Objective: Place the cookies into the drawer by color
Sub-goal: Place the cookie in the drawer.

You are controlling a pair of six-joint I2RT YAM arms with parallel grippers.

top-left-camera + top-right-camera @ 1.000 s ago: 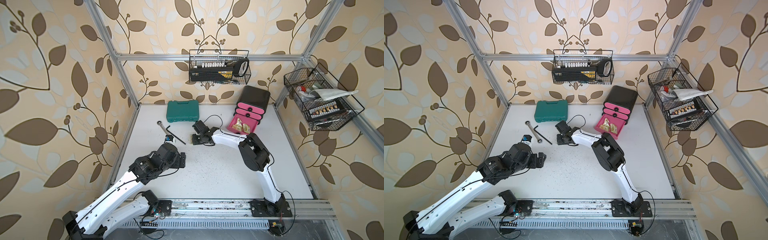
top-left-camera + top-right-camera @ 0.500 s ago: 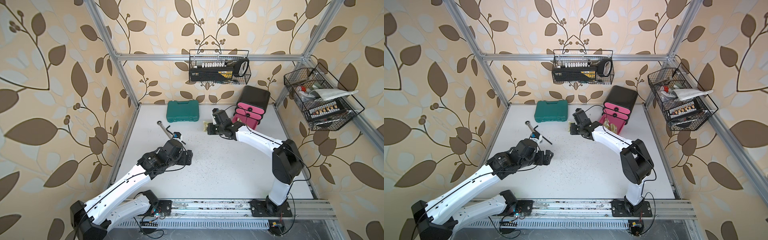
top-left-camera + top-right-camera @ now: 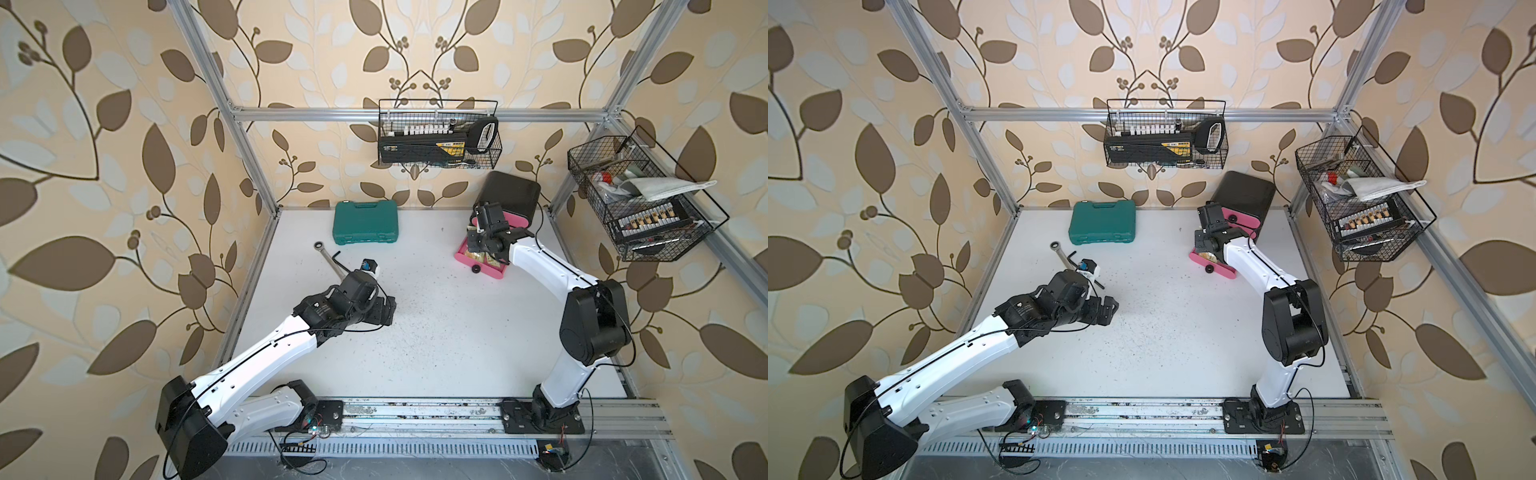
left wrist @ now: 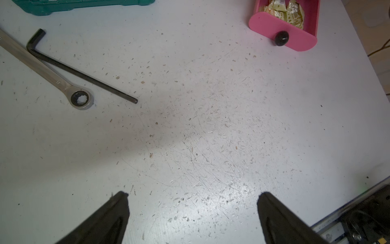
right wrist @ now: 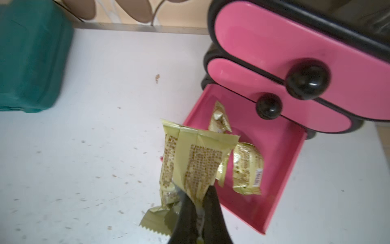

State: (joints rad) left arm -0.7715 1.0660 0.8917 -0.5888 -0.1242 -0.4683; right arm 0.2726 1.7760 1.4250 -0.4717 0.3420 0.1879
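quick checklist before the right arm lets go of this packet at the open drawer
1. Grip: right gripper jaws shut on the end of the yellow-green packet: ok.
2. Target open: bottom drawer pulled out, bare floor left inside: ok.
3. Colour match: stored packets in it are also yellow-green: ok.
4. Packet fully over the drawer: in the right wrist view it hangs at the drawer's side wall: cannot tell.
5. Left gripper open, empty, well away from the drawer: ok.
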